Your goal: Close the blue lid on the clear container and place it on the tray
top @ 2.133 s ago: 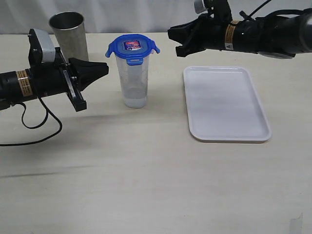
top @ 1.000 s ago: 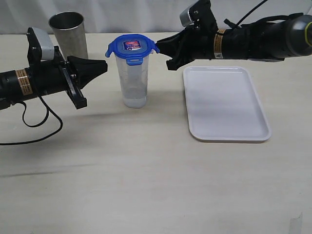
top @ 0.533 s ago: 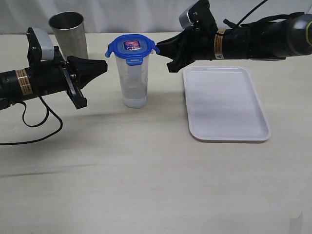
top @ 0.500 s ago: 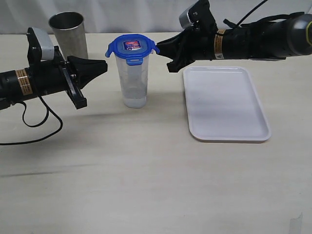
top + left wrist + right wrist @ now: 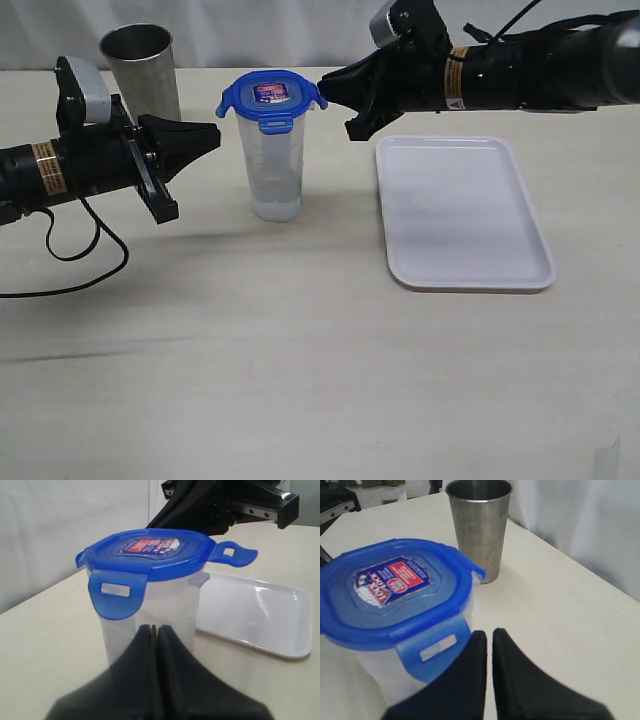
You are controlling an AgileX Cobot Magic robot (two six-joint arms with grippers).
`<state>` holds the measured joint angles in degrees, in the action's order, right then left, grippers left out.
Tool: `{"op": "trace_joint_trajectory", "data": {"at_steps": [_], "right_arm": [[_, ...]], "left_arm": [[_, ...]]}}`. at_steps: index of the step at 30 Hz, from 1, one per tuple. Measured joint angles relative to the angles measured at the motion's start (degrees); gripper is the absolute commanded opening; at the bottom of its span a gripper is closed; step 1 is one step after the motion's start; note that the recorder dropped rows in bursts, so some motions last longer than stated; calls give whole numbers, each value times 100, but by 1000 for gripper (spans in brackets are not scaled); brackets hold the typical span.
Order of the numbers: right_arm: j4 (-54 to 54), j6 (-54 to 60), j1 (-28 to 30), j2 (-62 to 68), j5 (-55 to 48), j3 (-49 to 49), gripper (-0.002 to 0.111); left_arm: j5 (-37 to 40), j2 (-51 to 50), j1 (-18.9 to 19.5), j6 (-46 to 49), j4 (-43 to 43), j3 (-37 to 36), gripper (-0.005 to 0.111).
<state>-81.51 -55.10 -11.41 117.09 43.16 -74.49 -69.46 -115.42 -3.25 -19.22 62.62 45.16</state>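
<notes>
The clear container (image 5: 273,165) stands upright on the table with the blue lid (image 5: 270,98) resting on its mouth, sticker up. The lid's flaps stick outward. My left gripper (image 5: 213,139) is shut and empty, pointing at the container from its left with a small gap. My right gripper (image 5: 328,93) is shut and empty, its tip at the lid's right flap (image 5: 432,650). Whether it touches the flap I cannot tell. In the left wrist view the lid (image 5: 150,555) and container (image 5: 150,611) sit just beyond my shut left gripper (image 5: 155,628). The white tray (image 5: 462,212) lies to the right, bare.
A steel cup (image 5: 142,70) stands behind my left arm, also visible as the steel cup (image 5: 479,525) past the lid. A black cable (image 5: 85,262) loops on the table under the left arm. The table's far edge meets a white backdrop.
My right gripper has come in from the right to the lid's right flap, then risen slightly. The left gripper, container and lid have not moved.
</notes>
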Motion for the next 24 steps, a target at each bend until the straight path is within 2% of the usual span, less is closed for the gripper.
{"op": "trace_joint_trajectory", "data": {"at_steps": [24], "right_arm": [[-226, -341, 0, 0, 64, 0, 4]], "left_arm": [[0, 0, 0, 0, -81, 0, 0]]}}
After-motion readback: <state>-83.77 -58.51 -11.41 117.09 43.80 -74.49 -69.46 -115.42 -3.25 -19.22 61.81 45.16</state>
